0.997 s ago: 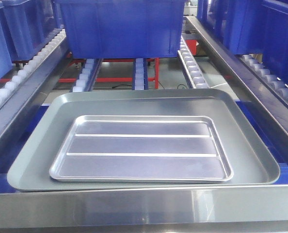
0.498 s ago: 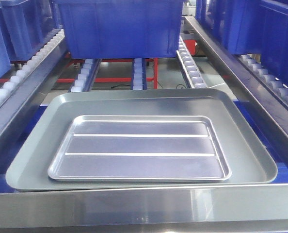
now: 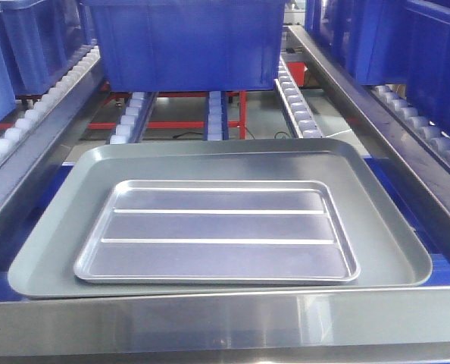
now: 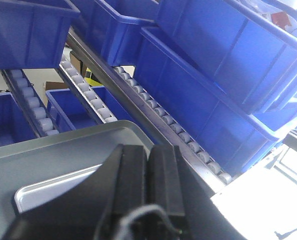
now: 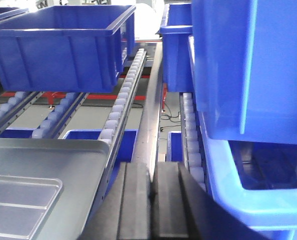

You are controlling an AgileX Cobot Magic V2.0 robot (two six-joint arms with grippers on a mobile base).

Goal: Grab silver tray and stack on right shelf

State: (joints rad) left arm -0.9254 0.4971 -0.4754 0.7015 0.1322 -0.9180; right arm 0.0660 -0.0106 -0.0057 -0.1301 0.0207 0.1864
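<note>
Although neither gripper shows in the front view, both wrist cameras look toward the far corners of the trays, and that is the relation the pickup turns on. The silver tray lies flat inside the larger matte grey tray, its long axis running left to right across the rack, its two ridges parallel to the steel front bar. It sits well inside the grey tray's rim, slightly toward the near edge, untouched.

The left gripper has its two black fingers pressed together, nothing between them; below and to its left a corner of the silver tray shows over the grey tray's floor. The right gripper is likewise closed on nothing, hanging above the rail between lanes, with the silver tray off to its left. To its right lies the right shelf, a roller lane crowded with blue bins.

Which arm is nearer I cannot settle, since each view catches only one corner. By my judgement the task has not begun: the fingers must part before either short end can be gripped, and the shallow rim offers little purchase.
</note>
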